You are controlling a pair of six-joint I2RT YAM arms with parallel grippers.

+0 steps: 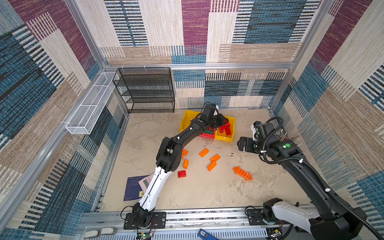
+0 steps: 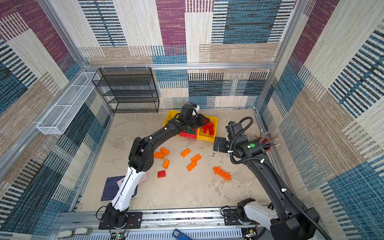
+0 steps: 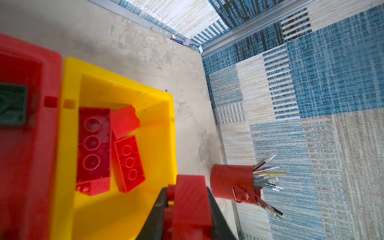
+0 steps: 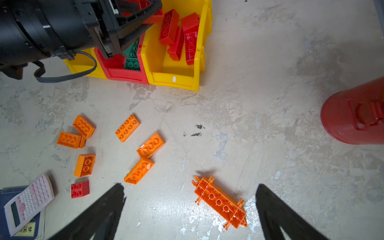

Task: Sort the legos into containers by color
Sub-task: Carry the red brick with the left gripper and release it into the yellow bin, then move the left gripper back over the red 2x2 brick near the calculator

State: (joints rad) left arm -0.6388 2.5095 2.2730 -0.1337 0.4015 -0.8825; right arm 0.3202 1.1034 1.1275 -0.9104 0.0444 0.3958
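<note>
Pale tabletop (image 4: 270, 104) lay open around the right gripper (image 4: 190, 187), jaws spread wide with the orange lattice piece (image 4: 220, 202) below between them, while the left gripper (image 3: 187, 209) clamped a red brick (image 3: 189, 191) directly above the yellow bin (image 3: 71, 87) edge.

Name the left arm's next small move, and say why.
Probably open the left tool: it is shut on a red brick that seems to hang over the edge of the yellow bin, where the other red bricks lie.
</note>
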